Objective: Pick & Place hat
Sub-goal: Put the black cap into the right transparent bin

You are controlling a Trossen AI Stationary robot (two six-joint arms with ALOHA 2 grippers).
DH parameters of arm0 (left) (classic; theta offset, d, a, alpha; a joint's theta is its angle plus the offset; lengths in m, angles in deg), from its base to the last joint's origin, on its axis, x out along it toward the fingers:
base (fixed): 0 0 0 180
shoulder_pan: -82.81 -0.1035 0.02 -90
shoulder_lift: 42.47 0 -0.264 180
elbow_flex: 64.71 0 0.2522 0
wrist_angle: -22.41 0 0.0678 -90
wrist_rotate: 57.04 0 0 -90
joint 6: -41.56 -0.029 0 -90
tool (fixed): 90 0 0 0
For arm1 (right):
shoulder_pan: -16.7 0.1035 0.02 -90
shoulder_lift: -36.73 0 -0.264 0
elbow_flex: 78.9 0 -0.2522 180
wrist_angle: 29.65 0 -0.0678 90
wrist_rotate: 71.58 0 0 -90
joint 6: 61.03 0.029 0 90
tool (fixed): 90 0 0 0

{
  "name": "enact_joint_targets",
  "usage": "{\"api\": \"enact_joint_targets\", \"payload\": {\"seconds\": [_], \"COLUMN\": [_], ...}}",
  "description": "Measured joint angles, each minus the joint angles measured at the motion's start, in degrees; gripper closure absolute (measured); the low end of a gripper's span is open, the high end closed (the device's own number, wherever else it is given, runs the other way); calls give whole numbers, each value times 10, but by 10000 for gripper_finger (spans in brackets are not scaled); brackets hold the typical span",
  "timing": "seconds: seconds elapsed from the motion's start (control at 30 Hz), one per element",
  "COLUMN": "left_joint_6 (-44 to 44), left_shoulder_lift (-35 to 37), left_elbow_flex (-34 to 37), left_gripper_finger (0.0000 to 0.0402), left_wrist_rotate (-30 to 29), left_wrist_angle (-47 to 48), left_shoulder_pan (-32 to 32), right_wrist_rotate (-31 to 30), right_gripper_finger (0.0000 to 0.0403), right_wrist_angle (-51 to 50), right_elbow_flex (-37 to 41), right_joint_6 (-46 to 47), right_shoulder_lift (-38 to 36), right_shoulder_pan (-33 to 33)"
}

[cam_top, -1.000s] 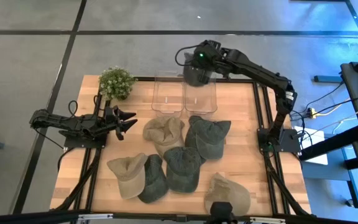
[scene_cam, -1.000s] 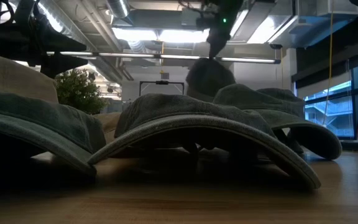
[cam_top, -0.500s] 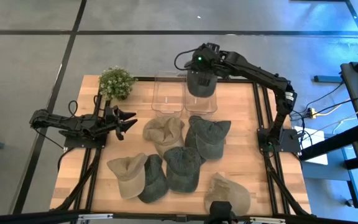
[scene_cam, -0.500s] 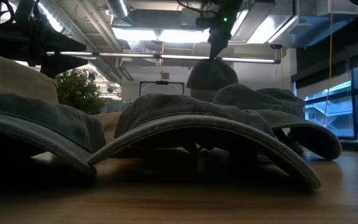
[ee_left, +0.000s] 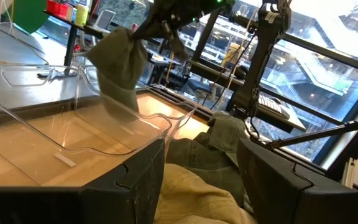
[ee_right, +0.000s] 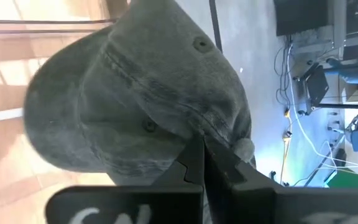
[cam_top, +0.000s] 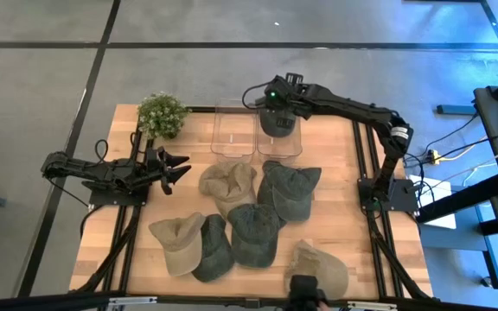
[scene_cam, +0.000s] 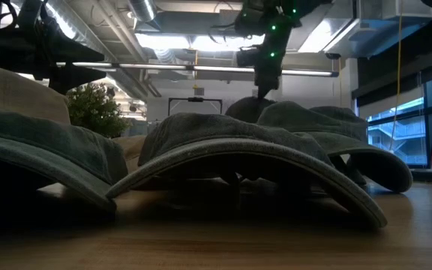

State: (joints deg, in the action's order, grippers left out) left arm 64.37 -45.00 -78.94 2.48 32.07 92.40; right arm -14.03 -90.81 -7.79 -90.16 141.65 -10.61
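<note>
A grey-green cap [cam_top: 277, 123] hangs from my right gripper [cam_top: 277, 104] over the right one of two clear bins [cam_top: 280, 142]. The left wrist view shows the cap [ee_left: 118, 59] dipping behind the bin's clear wall [ee_left: 98, 134]. In the low view the cap [scene_cam: 246, 109] shows just above the hats in front, under the right gripper [scene_cam: 263, 91]. The right wrist view is filled by its crown [ee_right: 129, 93]. My left gripper [cam_top: 180, 168] waits open at the table's left side, pointing toward the hats [ee_left: 201, 180]. My right gripper pinches a fold of the cap's cloth at the crown's edge [ee_right: 215, 132] between its two shut fingers [ee_right: 194, 163], coming from above and pointing down. The cap hangs below the fingers, its lower part inside the right bin [ee_left: 122, 99]. Whether it touches the bin's floor cannot be told.
Several hats lie on the table: tan ones [cam_top: 227, 183] [cam_top: 177, 242] [cam_top: 316, 266] and green ones [cam_top: 289, 188] [cam_top: 253, 233] [cam_top: 213, 249]. The left clear bin [cam_top: 232, 130] stands beside the right one. A potted plant [cam_top: 162, 114] sits at the far left corner.
My right gripper has come down with the cap, staying shut on it. The cap, which hung above the right bin's rim, now sits lower, with its underside inside the bin.
</note>
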Motion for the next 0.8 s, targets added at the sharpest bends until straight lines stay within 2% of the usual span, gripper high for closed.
{"api": "enact_joint_targets", "payload": {"seconds": [0.17, 0.43, 0.6, 0.8], "left_joint_6": [0, 7, 7, 6], "left_shoulder_lift": [0, 0, 0, 0], "left_elbow_flex": [0, 0, 0, 0], "left_gripper_finger": [205, 205, 205, 205], "left_wrist_rotate": [0, 0, 0, 0], "left_wrist_angle": [0, 0, 0, 0], "left_shoulder_pan": [0, 0, 0, 0], "right_wrist_rotate": [-13, -29, -7, -22], "right_gripper_finger": [392, 354, 304, 243], "right_wrist_angle": [43, 48, 48, 50], "right_elbow_flex": [17, 16, 16, 14], "right_joint_6": [1, 3, 20, 38], "right_shoulder_lift": [0, 0, 0, 0], "right_shoulder_pan": [0, -10, -20, -21]}}
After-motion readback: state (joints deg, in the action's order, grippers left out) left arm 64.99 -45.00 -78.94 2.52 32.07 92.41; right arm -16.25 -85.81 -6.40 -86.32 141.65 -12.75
